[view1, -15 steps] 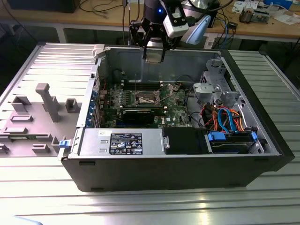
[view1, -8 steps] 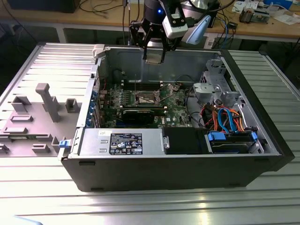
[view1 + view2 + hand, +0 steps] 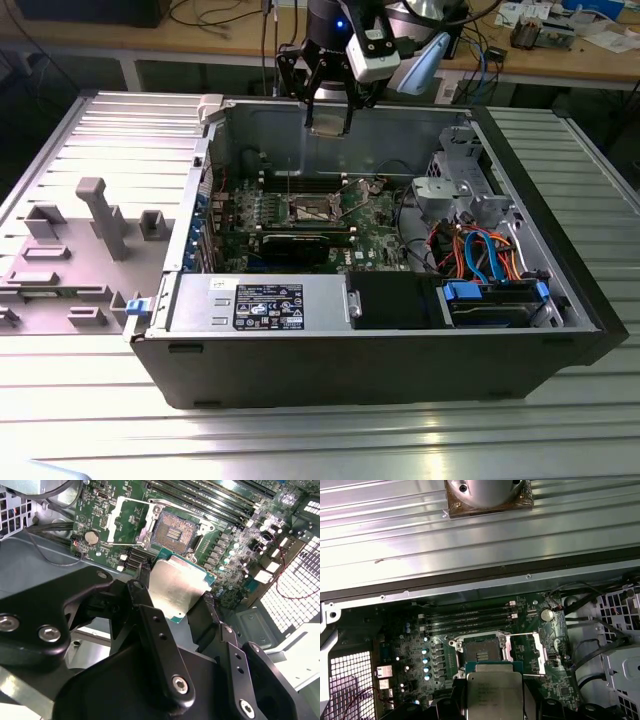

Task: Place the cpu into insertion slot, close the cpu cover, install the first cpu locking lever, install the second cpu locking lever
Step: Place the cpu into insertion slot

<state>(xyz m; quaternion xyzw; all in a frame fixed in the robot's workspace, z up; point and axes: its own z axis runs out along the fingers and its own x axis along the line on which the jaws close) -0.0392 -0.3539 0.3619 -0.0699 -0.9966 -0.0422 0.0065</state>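
Grip secure: we see the gripper (image 3: 328, 122) hanging over the open computer case (image 3: 380, 365), its jaws clamped on the cpu (image 3: 177, 587) by two opposite edges, silver top turned toward both wrist cameras. Down on the green motherboard (image 3: 559, 635) we spot the insertion slot (image 3: 174, 531), dark and bare, apart from the chip above it. The cpu cover (image 3: 115, 522) sits flipped open just beside that socket.
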